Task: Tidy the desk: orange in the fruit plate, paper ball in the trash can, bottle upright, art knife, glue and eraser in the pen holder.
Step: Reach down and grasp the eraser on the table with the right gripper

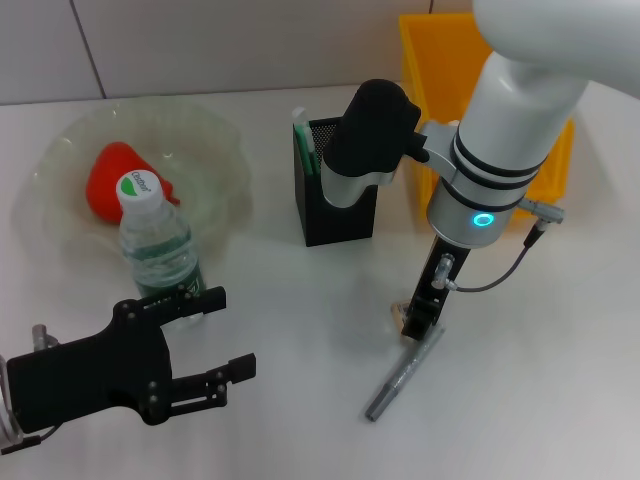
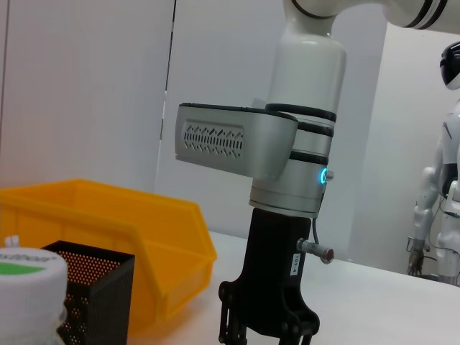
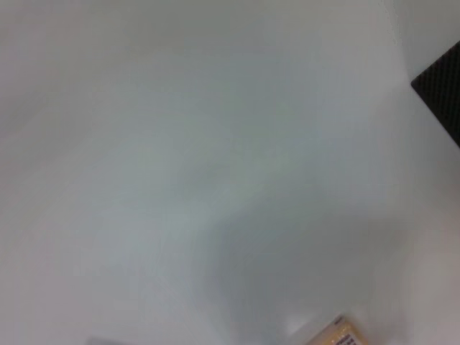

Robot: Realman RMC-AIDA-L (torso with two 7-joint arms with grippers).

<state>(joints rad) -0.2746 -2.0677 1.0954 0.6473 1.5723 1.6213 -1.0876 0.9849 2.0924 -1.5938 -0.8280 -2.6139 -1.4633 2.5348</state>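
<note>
Head view: right gripper [image 1: 418, 322] pointing straight down at desk, fingers' state unclear, touching grey knife [image 1: 403, 374]; left gripper [image 1: 225, 335] open beside upright bottle [image 1: 158, 243] | Right wrist view: eraser [image 3: 338, 335] on desk.

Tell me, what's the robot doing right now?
Right gripper low over the desk by the eraser and grey art knife. Left gripper open, idle near the upright bottle. Orange already in the plate.
</note>
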